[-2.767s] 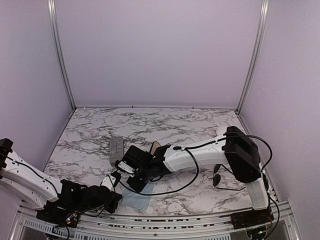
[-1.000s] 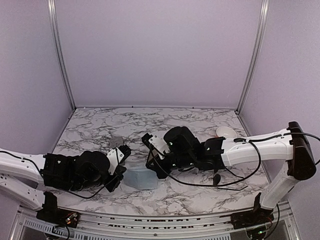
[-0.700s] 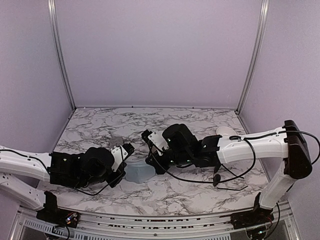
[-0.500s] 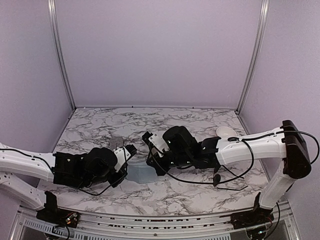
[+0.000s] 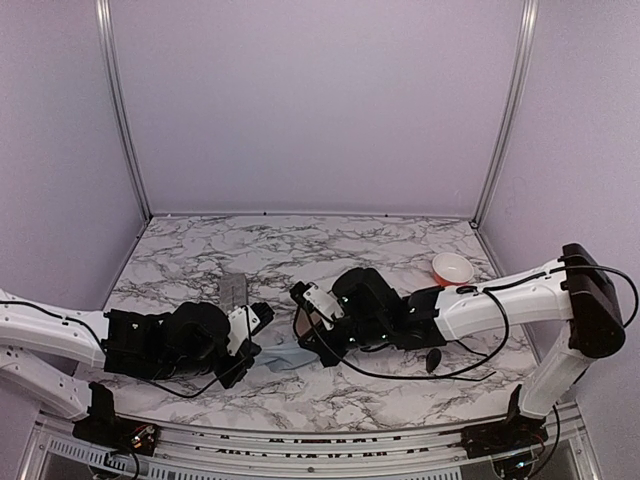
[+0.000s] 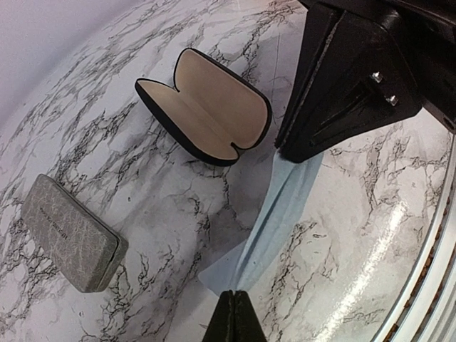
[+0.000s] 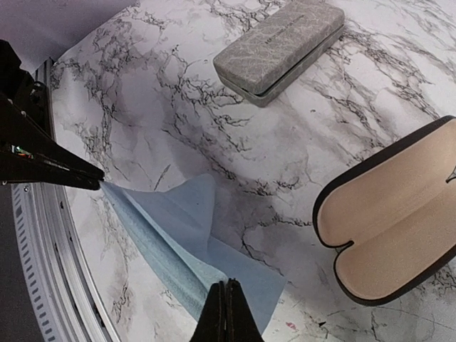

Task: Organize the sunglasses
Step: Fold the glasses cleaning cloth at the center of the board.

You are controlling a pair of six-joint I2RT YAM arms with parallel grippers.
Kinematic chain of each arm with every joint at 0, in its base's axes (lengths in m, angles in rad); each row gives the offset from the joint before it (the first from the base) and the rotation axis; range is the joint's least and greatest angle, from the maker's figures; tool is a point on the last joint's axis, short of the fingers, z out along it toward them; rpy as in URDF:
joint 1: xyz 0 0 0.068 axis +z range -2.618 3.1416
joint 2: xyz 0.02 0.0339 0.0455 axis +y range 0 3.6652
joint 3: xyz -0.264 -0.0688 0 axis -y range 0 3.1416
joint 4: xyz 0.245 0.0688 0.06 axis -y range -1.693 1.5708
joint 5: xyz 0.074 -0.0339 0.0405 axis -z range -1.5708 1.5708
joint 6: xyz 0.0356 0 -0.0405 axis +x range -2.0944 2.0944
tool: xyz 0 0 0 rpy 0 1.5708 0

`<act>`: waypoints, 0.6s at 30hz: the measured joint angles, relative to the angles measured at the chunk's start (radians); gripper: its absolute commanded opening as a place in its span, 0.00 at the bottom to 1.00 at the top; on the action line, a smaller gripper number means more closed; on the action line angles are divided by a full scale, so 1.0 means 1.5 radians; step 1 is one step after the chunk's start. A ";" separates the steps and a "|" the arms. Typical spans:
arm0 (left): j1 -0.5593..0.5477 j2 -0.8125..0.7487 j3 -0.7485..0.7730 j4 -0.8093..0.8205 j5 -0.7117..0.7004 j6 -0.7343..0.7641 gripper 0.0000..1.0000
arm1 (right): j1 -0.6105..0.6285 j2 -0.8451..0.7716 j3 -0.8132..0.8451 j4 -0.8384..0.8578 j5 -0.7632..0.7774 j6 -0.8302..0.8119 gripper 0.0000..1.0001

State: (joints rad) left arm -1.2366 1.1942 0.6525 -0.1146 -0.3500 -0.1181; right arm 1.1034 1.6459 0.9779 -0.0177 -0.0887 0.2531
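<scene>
1. Left gripper (image 6: 234, 303): jaws clenched on one corner of a pale blue cloth (image 7: 189, 239). Right gripper (image 7: 226, 292): jaws clenched on the opposite end. The cloth hangs folded between them, clear of the table (image 5: 300, 245).
2. An open black case (image 6: 210, 103) with a tan lining lies just past the cloth and holds nothing. The grey case (image 6: 68, 231) is closed and lies further to the left.
3. Sunglasses (image 5: 433, 358): in the overhead view, only a small dark oval with a thin line off it, on the table near the right arm (image 5: 490, 300) and well apart from both cases. It is too small to be sure. I cannot find the second pair in any view.
4. Handling, as a judgement: thin wire frames should be very light, springy and easy to bend. The long arms are likely to snag or swing, and the lenses are likely to smear or scratch.
5. Where to hold, as a judgement: pinch the bridge or a frame corner by the hinge with a gentle squeeze. Avoid the lens faces and the tips of the arms.
6. The cloth is limp and has no stiffness of its own, so it needs both holds to stay spread.
</scene>
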 measured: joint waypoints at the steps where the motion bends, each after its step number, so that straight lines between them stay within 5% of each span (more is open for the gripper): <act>1: 0.000 0.000 -0.002 0.000 0.007 -0.005 0.00 | 0.002 -0.001 -0.001 -0.001 -0.001 0.003 0.00; 18: -0.007 0.000 -0.010 -0.001 0.071 -0.072 0.00 | 0.034 -0.011 -0.028 -0.015 0.007 0.024 0.00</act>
State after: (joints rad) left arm -1.2476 1.1946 0.6380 -0.1165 -0.2428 -0.2256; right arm 1.1549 1.6291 0.9356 -0.0406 -0.0776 0.2893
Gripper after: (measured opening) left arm 0.006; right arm 0.008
